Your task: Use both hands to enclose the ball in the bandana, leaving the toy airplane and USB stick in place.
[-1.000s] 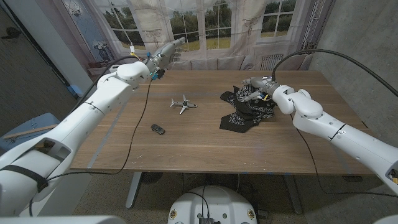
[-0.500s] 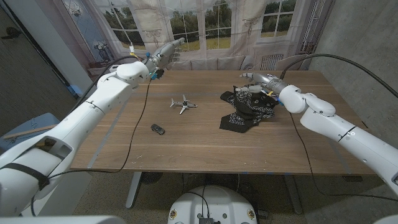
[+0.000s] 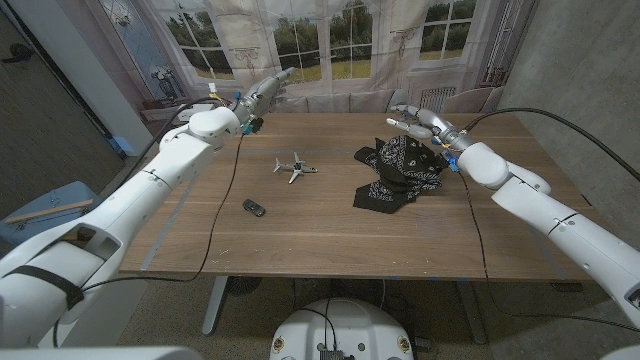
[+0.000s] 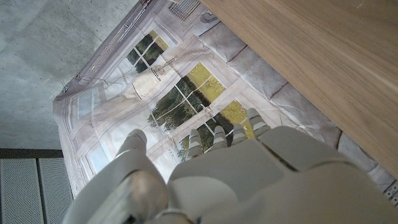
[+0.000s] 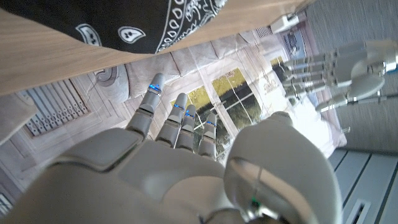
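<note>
A black bandana [image 3: 400, 172] with white paisley print lies bunched on the table's right half; its edge also shows in the right wrist view [image 5: 143, 22]. The ball is hidden, and I cannot tell whether the folds cover it. My right hand [image 3: 415, 122] hovers just beyond the cloth near the far edge, fingers apart and holding nothing [image 5: 180, 168]. The small toy airplane [image 3: 295, 167] sits mid-table. A dark USB stick [image 3: 254, 207] lies nearer the front. My left hand [image 3: 265, 92] is raised over the far left corner, fingers stretched out and empty [image 4: 230, 174].
The wooden table [image 3: 300, 235] carries a thin black cable [image 3: 228, 190] that runs down across its left part. A printed window backdrop [image 3: 330, 40] hangs right behind the far edge. A grey wall [image 3: 590, 60] stands to the right.
My right hand has lifted away from the bandana, its fingers still apart. The left hand has barely shifted. Airplane and USB stick lie as before.
</note>
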